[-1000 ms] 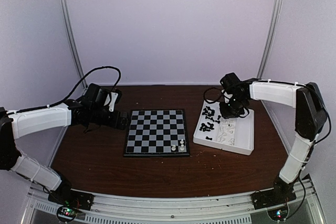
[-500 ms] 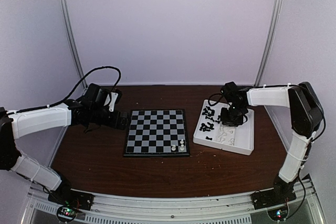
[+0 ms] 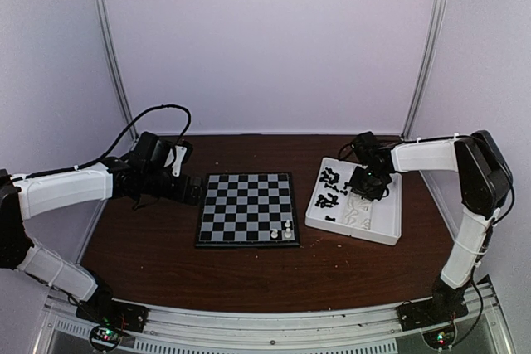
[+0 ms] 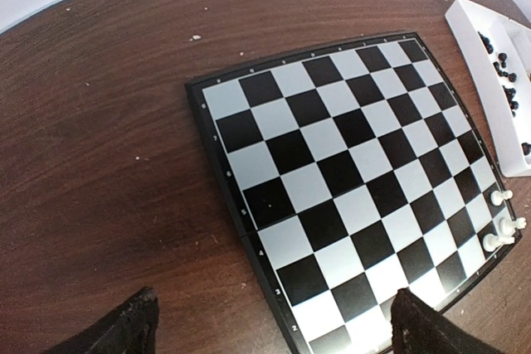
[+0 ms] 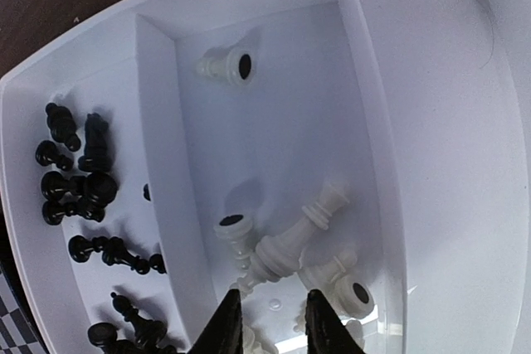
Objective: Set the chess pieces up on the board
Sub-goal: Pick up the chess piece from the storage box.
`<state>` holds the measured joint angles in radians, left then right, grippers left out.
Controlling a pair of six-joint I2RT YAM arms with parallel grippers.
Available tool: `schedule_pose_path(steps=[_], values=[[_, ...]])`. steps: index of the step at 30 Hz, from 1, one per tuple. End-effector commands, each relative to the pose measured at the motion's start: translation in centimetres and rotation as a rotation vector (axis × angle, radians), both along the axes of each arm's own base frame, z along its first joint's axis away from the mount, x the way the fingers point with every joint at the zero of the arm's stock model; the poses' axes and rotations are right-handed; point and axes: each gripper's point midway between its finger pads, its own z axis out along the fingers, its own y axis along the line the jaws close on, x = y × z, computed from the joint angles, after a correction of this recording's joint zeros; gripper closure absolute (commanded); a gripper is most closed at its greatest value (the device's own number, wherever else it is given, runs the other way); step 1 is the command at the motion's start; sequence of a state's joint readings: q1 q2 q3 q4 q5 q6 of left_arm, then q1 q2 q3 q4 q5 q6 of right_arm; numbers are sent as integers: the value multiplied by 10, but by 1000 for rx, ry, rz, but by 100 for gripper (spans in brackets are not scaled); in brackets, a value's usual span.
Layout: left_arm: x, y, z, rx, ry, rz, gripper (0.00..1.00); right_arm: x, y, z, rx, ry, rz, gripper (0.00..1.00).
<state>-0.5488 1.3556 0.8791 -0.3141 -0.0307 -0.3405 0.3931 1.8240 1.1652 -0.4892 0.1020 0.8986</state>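
Your right tool (image 5: 270,329) sits just over the white pieces (image 5: 286,250) in the tray (image 5: 431,122), barely parted, grip unclear; left tool (image 4: 274,321) spread wide.

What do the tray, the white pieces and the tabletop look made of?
Tray: glossy white plastic, probably; light glints on its smooth moulded walls. White pieces: likely plastic, smooth with a slight shine. Tabletop: wood or wood-look laminate, dark brown with visible grain; can't tell which.
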Motion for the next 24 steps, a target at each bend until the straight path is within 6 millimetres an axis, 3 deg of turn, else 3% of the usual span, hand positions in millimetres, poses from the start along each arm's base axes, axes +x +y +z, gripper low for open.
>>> schedule_pose_path(steps=[1,12,17,24], values=[[11,-2,22,-30,-74,7,2,12,-2,5,34,-53,-80,73],[12,-1,18,-21,-72,12,2,17,15,-15,129,-9,-99,73],[11,0,17,-15,-74,14,2,17,9,-24,121,5,-122,74],[11,1,17,-10,-72,15,2,20,-5,-25,101,14,-109,88]])
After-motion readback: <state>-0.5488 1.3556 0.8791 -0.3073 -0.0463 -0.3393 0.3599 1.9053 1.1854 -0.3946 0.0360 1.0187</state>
